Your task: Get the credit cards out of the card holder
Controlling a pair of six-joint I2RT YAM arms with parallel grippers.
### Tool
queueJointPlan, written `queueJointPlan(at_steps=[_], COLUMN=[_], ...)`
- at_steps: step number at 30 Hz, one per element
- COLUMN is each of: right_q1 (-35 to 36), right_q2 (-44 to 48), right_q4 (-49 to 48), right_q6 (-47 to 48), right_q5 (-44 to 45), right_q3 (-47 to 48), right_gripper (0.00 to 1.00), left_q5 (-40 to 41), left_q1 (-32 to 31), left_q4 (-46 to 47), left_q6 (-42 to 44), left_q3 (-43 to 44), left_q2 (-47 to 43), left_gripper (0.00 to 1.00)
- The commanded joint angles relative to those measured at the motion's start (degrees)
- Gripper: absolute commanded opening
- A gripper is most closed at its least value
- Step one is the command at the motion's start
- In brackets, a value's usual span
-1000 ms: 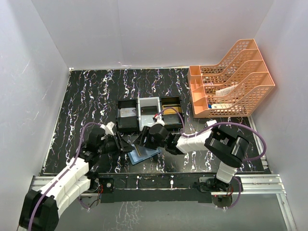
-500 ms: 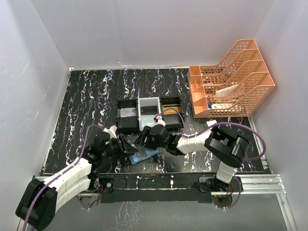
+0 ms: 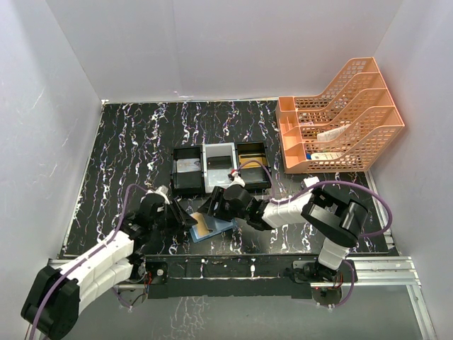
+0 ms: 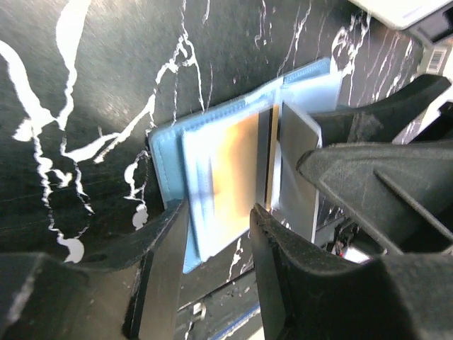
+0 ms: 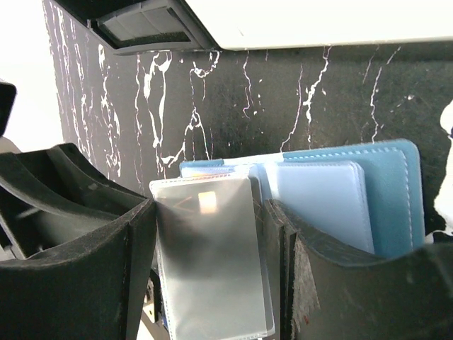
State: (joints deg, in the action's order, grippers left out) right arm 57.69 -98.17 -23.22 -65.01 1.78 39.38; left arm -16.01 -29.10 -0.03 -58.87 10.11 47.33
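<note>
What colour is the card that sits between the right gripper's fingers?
The card is silver-grey; the right wrist view shows it best.

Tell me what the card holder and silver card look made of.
The card holder: probably soft faux leather or vinyl, matte blue, seam along its edge. The silver card: likely plastic, glossy metallic finish, catching a bright glint.

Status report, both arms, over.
Left gripper jaws apart over card holder edge. Right gripper shut on silver-grey card above it. Gold-tan card in pocket. Grippers crowd each other there.
</note>
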Motion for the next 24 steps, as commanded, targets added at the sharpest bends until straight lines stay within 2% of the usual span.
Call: queueJointPlan(at_steps=[1,6,10,15,19,24], right_q1=[-0.4,-0.6,-0.7,-0.8,-0.8,-0.8], right_q2=[0.7,0.1,-0.2,-0.8,-0.8,-0.4], right_q4=[3.0,2.5,2.1,1.9,2.0,1.9], right_q6=[-0.3,-0.9,-1.1,-1.2,-1.2,-1.3], right_q5=[0.8,0.3,0.2,-0.4,-0.5,-0.8], right_q3=[-2.6,-2.7,-2.7,-2.6,-2.5,-2.7], right_gripper=[0.46,0.46,0.46,0.46,0.46,0.46], left_q5=[5.2,1.2,-4.9,-8.7,-11.4,-12.3], left_q1=[-0.2,-0.5,-0.7,-1.1,-1.3,-1.5], left_q4=[-8.6,-2.8,4.3,11.1,17.8,27.6], left_q6=[3.4,3.1,1.0,0.1,-1.4,-2.8], left_q3=[4.1,3.9,0.5,-3.4,-5.3,-4.6], left_q2=[-4.1,-10.2,-9.5,-9.6,-6.8,2.4], left_gripper=[0.40,0.44,0.50,0.54,0.54,0.52])
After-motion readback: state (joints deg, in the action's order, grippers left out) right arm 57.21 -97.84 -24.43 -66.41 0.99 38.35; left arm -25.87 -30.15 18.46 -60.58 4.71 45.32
